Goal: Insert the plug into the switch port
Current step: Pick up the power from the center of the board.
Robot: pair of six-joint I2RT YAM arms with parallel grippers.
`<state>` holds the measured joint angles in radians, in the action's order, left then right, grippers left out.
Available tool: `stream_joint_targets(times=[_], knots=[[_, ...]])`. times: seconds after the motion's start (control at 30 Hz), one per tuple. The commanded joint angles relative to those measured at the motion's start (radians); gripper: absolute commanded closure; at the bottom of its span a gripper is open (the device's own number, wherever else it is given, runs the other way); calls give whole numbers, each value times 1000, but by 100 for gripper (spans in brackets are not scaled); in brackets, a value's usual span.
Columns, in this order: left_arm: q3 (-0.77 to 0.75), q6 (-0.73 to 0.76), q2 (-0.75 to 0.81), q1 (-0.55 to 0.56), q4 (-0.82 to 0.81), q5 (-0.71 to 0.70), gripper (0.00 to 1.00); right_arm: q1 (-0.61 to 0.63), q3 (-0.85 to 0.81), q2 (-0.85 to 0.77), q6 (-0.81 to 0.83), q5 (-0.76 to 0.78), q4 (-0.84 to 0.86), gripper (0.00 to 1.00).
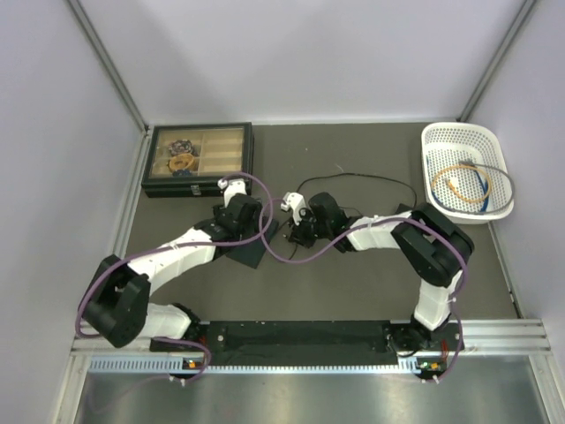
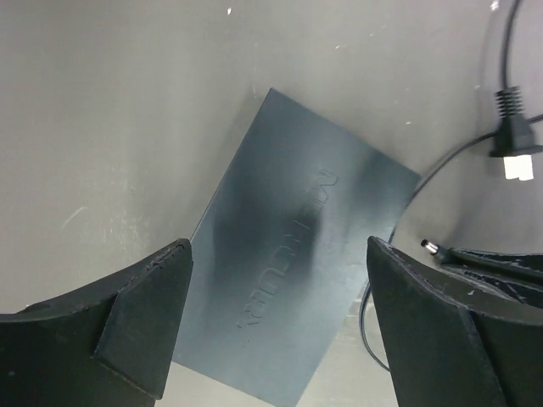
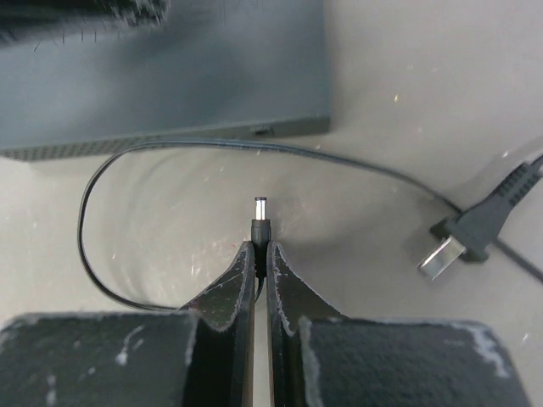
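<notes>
The switch, a flat dark grey box [image 2: 297,280], lies on the table under my left gripper [image 2: 278,246], which is open and hovers over it with a finger on each side. In the top view the box [image 1: 250,256] shows partly under the left gripper [image 1: 254,234]. My right gripper [image 3: 260,248] is shut on the barrel plug [image 3: 260,219], whose metal tip points at the box's near edge [image 3: 170,76]. A small port [image 3: 263,131] shows on that edge, a short gap ahead of the tip. In the top view the right gripper [image 1: 297,235] is just right of the box.
The plug's thin black lead [image 3: 93,237] loops on the table between gripper and box. A black mains plug [image 3: 450,250] lies to the right. A black compartment case [image 1: 199,159] stands at the back left and a white basket [image 1: 466,170] with cables at the back right.
</notes>
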<state>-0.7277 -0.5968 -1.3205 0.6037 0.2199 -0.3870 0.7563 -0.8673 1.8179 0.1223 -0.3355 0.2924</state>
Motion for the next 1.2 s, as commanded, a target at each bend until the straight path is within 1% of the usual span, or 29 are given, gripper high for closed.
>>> stream_joint_targets(times=[0.0,0.17,0.4,0.47,0.57,0.67,0.8,0.87,0.97,1.0,1.07,1.1,1.17], knots=[[-44,19,-32,-7,-16,-12,13,0,-47,24,-16,-14,102,100],[-52,15,-72,-12,-24,16,14,-2,-62,38,-12,-10,117,100],[-53,12,-105,-15,-34,31,14,-3,-120,55,-1,-20,44,100],[-52,12,-109,-15,-36,37,14,-3,-128,52,2,-19,33,100],[-49,11,-105,-15,-42,48,14,-6,-113,35,-6,-11,67,100],[-44,6,-88,-16,-40,50,14,-14,-125,0,-7,19,57,100],[-32,0,-33,-18,-40,33,14,-46,-147,-75,-10,102,42,100],[-16,0,6,-18,-51,27,14,-60,-170,-133,13,137,5,100],[-4,-5,50,-18,-51,16,14,-90,-245,-184,79,242,-62,100],[-3,-6,59,-18,-50,13,14,-104,-284,-189,94,322,-65,100],[5,-9,84,-19,-51,7,14,-156,-346,-195,135,407,-70,100],[7,-8,90,-19,-51,5,14,-173,-367,-198,149,497,-68,100],[13,-9,107,-19,-50,2,14,-225,-418,-207,203,579,-44,100]])
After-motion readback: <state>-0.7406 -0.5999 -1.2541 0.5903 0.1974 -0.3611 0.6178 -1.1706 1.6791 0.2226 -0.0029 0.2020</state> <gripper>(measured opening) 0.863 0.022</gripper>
